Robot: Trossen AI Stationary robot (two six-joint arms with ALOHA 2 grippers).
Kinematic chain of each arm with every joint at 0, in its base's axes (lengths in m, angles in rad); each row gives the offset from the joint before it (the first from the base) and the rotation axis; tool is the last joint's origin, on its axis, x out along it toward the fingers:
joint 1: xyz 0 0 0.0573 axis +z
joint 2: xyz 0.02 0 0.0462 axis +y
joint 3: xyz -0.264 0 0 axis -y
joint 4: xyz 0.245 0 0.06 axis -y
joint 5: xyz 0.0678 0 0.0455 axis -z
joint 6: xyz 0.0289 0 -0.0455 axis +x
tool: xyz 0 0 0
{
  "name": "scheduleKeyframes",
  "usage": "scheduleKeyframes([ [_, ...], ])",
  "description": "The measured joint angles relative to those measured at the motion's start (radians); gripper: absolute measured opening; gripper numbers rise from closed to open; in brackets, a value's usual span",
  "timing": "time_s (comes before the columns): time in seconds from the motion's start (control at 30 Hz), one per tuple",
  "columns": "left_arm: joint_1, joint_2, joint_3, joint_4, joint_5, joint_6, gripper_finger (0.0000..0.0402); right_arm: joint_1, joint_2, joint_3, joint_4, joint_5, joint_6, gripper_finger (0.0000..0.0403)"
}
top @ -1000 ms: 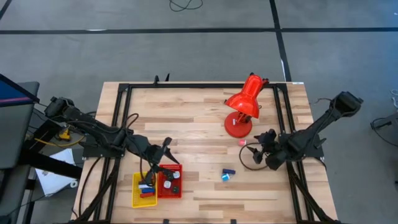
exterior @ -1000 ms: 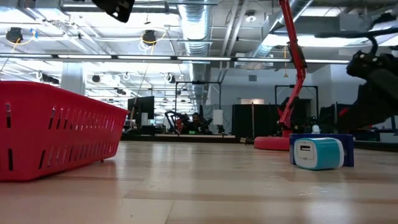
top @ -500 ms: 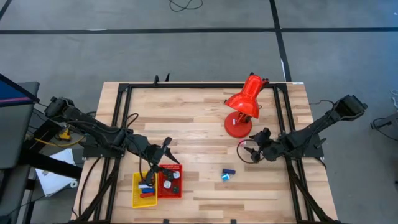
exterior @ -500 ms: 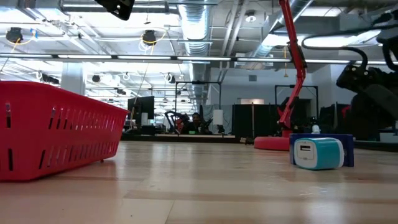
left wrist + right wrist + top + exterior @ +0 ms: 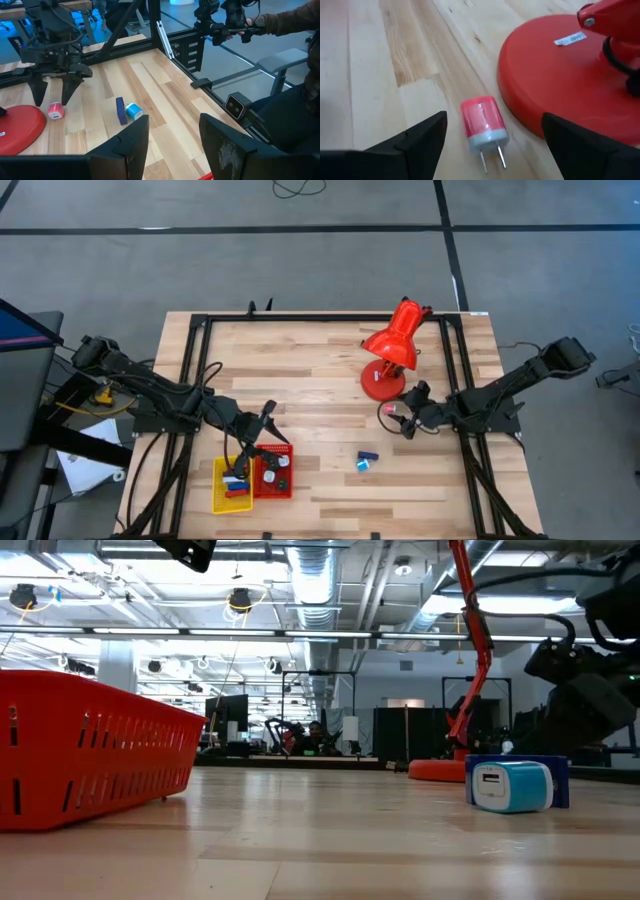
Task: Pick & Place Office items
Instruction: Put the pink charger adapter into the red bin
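Most office items [image 5: 252, 476] already sit in trays [image 5: 232, 498] lower left — pink charger [image 5: 483, 123] by lamp base [image 5: 560, 75] remains; right gripper [image 5: 397, 420] wide open, empty, straddling it, left gripper [image 5: 262, 442] part-open over trays, two more at lower centre

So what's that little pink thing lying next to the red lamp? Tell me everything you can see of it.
It is a small pink plug adapter, a rounded, glossy block that looks like plastic, with a pale grey-white end cap from which two thin metal prongs stick out. It lies on its side on the wooden table, close beside the round base of the red lamp; whether they touch is unclear. The right end effector hangs open just above it, one finger on either side, not gripping it.
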State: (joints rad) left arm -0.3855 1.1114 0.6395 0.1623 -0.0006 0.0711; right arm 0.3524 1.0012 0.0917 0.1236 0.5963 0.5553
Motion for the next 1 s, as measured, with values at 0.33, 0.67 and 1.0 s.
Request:
scheduleKeyframes([
  [0.33,0.0,0.0,0.0,0.0,0.0,0.001,0.0169,-0.024,0.036,0.029,0.001,-0.096,-0.006,0.0317],
  [0.67,0.021,0.0,0.0,0.003,0.0,0.0,0.0169,-0.059,0.035,0.072,-0.113,-0.12,-0.035,0.0317],
  [1.0,0.025,0.0,0.0,0.002,0.0,0.0,0.0169,-0.066,0.076,0.07,-0.107,-0.126,-0.035,0.0295],
])
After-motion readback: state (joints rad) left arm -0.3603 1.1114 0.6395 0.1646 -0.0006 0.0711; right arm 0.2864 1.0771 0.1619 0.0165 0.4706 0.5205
